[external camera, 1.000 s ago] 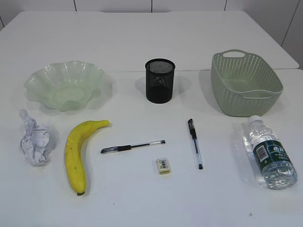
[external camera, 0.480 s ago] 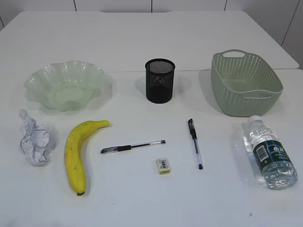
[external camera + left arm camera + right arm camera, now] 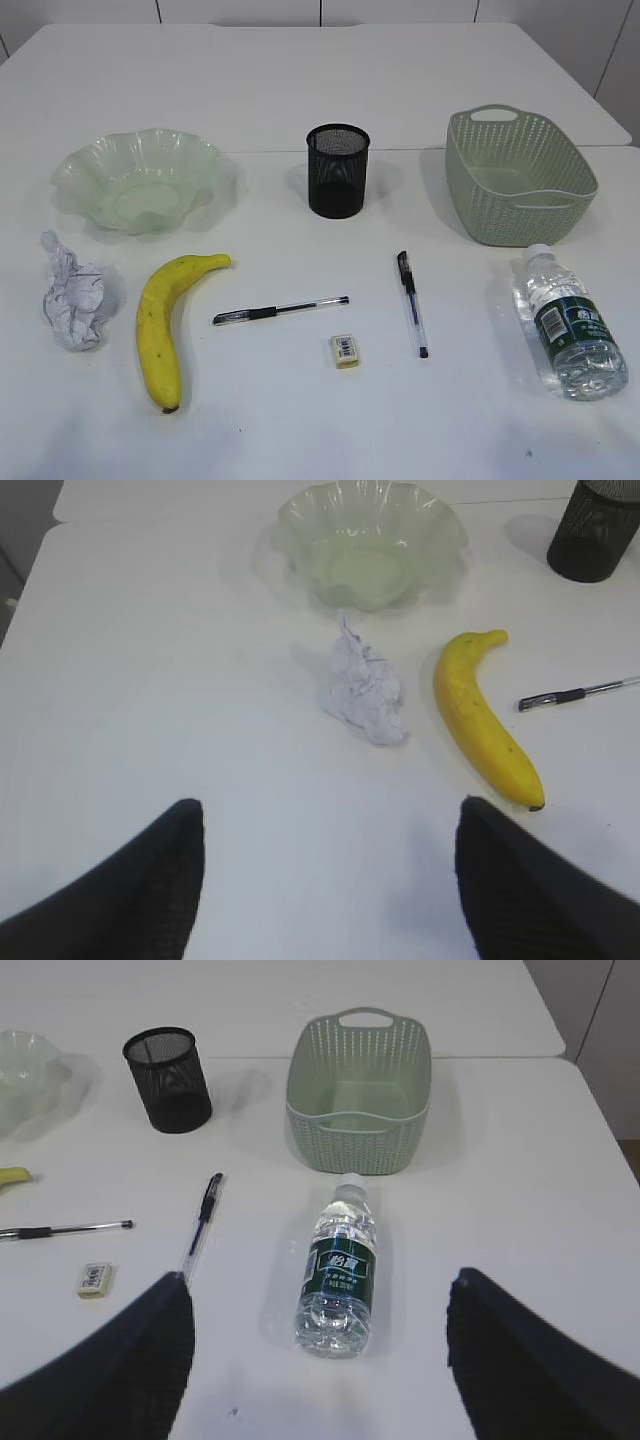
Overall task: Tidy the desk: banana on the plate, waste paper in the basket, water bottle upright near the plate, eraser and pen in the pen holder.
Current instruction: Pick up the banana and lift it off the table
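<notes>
Left end effector (image 3: 325, 880) wide, paper ball (image 3: 363, 687) and banana (image 3: 484, 713) ahead of it, right end effector (image 3: 318, 1355) wide, bottle (image 3: 338, 1270) lying ahead of it, only the outside view misses both

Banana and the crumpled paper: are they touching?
Apart. The left wrist view shows bare table between the banana and the crumpled paper; the exterior view shows the same gap.

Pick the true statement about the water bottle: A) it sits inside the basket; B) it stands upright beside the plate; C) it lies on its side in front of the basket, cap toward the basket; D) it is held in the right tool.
C: the water bottle lies flat on the table, its white cap pointing toward the green basket behind it, with nothing gripping it.
</notes>
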Available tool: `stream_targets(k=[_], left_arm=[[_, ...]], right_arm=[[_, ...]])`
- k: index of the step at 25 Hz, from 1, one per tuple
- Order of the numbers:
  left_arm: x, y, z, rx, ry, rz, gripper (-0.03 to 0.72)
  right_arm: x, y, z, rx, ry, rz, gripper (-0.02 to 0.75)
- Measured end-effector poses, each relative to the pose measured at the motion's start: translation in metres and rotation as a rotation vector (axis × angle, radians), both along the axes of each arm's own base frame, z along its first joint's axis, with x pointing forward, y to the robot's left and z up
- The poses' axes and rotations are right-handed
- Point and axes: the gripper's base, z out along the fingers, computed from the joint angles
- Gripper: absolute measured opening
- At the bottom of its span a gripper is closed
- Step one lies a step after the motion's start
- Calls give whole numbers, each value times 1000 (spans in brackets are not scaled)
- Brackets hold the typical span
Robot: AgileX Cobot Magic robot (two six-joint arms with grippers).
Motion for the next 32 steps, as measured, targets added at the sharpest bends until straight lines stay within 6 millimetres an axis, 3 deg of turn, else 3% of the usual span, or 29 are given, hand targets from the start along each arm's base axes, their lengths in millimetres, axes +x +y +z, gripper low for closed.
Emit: stream_targets(k=[5,12,19,27,32], left_arm=[[24,-2,21,-27,17,-15,550],[63,-14,17,-176,116,-70,550],[104,-21,12,-268,263,-85,549],[161,-34,38,-297,304,-121,548],[201,-55,27,-264,396,-131,548]], right_arm=[[36,4,10,23,121,12,588],[69,11,19,88,205,37,588],[78,11,16,90,243,36,588],[80,11,14,91,253,35,587],[86,12,12,100,279,37,588]])
